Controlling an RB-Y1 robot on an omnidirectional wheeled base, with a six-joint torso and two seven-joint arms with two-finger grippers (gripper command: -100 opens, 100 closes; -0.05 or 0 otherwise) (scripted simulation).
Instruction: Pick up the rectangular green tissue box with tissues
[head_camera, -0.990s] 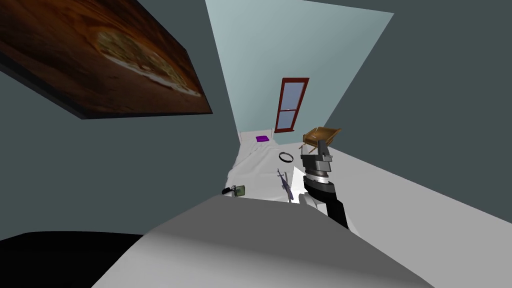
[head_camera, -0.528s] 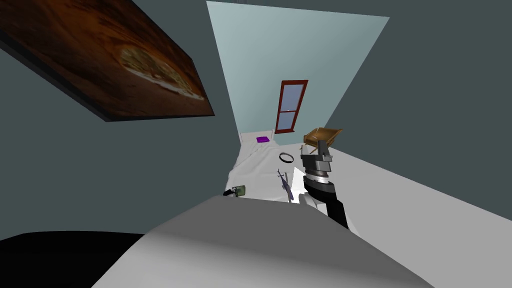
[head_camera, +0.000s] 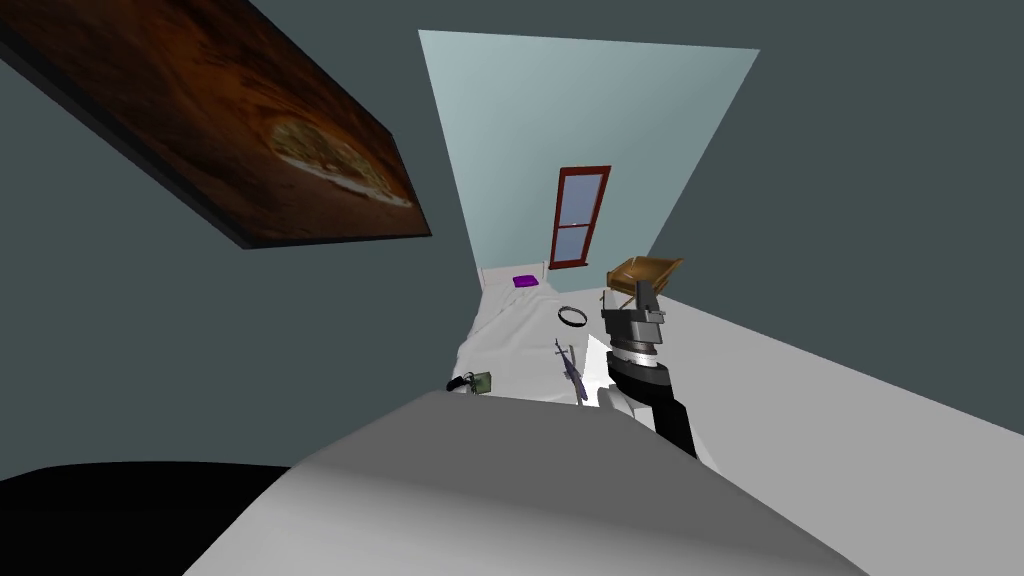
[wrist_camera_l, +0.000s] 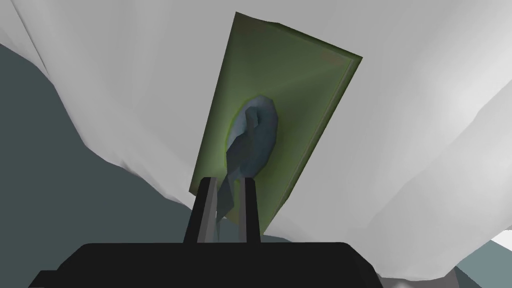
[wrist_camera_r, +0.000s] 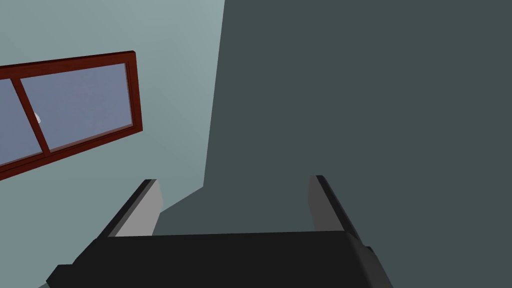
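Observation:
The green rectangular tissue box (wrist_camera_l: 280, 115) lies on the white bed sheet (wrist_camera_l: 410, 125), with a grey-blue tissue (wrist_camera_l: 250, 135) poking out of its oval slot. My left gripper (wrist_camera_l: 227, 181) is at the box's near end, its two fingers drawn close together with the tissue's lower tail pinched between them. In the head view the box (head_camera: 483, 381) sits at the bed's near left corner, with the left gripper (head_camera: 462, 381) beside it. My right gripper (head_camera: 645, 290) is raised above the bed's right side, and its fingers (wrist_camera_r: 150, 200) stand wide apart with nothing between them.
The white bed (head_camera: 520, 325) runs away from me along the dark grey left wall. On it lie a purple pad (head_camera: 525, 281), a black ring (head_camera: 571, 314) and a thin dark toy (head_camera: 570, 368). A wooden chair (head_camera: 643, 272) stands right of the bed.
The head view has shifted slightly, so the wall painting slid across the picture: my own camera move. The box, the bed's things and both arms stay where they were.

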